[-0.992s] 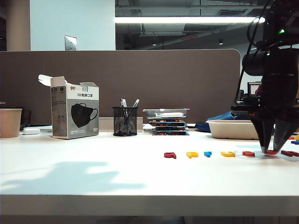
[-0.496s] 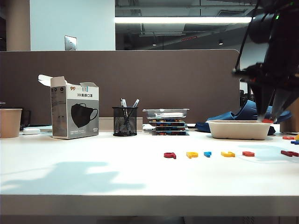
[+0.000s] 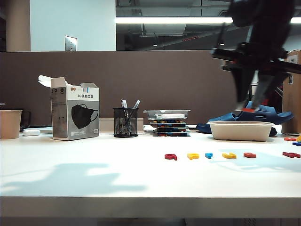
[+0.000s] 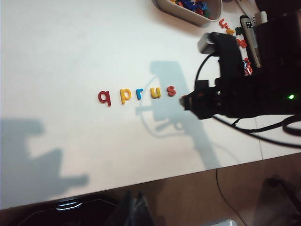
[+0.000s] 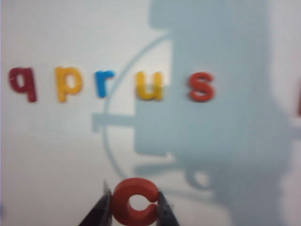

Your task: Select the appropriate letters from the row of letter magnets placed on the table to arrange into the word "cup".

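Nearest the front edge, the white counter (image 3: 94,179) is bare but for shadows. Behind that lies the row (image 3: 209,155): dark red q (image 5: 21,82), yellow p (image 5: 68,82), blue r (image 5: 103,82), yellow u (image 5: 150,85) and an orange-red s (image 5: 202,87), all flat and untouched.

Above and just behind the row's right end hangs the right claw (image 3: 249,107), blurred with motion. A second ago it stood low at the counter to the right of the s; it has since risen and swung leftward, carrying something red at its tips. The right wrist view shows what: the orange-red c (image 5: 135,202), pinched between the two fingers (image 5: 101,209) at a narrow opening, well clear of the counter, with the row below it.

So the first letter is picked and on its way; it still has to be set down, and p and u remain in the row.

The left claw is shut on nothing; its camera looks down on the row from high up.

Farther back stand a tray (image 3: 241,130), pen cup (image 3: 125,122) and mask box (image 3: 75,113).
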